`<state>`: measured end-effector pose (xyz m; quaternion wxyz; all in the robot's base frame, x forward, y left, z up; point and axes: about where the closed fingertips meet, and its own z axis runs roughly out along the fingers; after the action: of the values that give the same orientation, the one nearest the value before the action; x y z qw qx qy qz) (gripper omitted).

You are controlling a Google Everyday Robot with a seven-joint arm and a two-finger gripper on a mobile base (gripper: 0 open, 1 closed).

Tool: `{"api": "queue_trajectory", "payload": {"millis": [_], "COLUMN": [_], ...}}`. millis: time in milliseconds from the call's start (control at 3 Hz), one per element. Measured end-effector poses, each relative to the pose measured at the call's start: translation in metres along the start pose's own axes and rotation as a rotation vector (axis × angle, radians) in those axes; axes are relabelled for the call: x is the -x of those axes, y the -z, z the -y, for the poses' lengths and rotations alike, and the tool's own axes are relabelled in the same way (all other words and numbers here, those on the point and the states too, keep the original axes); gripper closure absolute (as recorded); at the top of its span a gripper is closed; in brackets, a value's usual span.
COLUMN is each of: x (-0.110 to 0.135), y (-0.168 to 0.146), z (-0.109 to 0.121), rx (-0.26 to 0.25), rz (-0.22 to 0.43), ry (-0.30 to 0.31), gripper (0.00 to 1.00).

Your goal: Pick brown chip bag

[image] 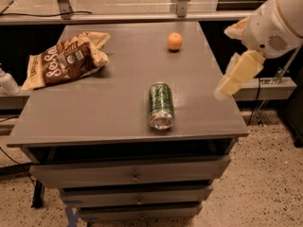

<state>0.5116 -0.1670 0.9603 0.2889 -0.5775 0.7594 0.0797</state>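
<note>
Here we are at the grey drawer cabinet [132,176], and the pick has not yet begun. The brown chip bag [64,60] lies crinkled near the far-left corner of the tabletop [118,89], dark front with white lettering facing up. Its tan ends point toward the left edge and the far edge, and nothing is touching it.

Over at the other side, the gripper [234,77] hangs at the right edge of the tabletop, roughly midway along it, on the end of the white arm [277,25]. It carries nothing. Its fingers stand apart.

Between the two there is plenty of ground. A green drink can [161,105] lies on its side toward the near edge, just right of centre, with its silver base facing the front. An orange [174,41] sits near the far edge toward the far-right corner. Both are well apart from the bag.

So the score, as I read it, is that nothing is done and everything is left. The gripper has the whole width of the table to cross toward the far-left corner, passing the can and the orange. Then it must come down on the bag, close on that crinkly foil and lift it clear. It is early in the task.
</note>
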Motion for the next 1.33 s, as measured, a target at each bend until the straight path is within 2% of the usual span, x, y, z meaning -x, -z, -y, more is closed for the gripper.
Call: {"api": "queue_trajectory", "payload": {"millis": [333,667,1000,1333], "x": [0.054,0.12,0.12,0.121], "y": [-0.038,-0.07,-0.071,-0.068], "z": [0.029,0.046,0.046,0.049], "rx": [0.028,0.081,0.081,0.059], "rz": [0.169,0.326,0.326,0.328], "ry": [0.011,0.042,0.042,0.097], "gripper": [0.0,0.0,0.0,0.0]}}
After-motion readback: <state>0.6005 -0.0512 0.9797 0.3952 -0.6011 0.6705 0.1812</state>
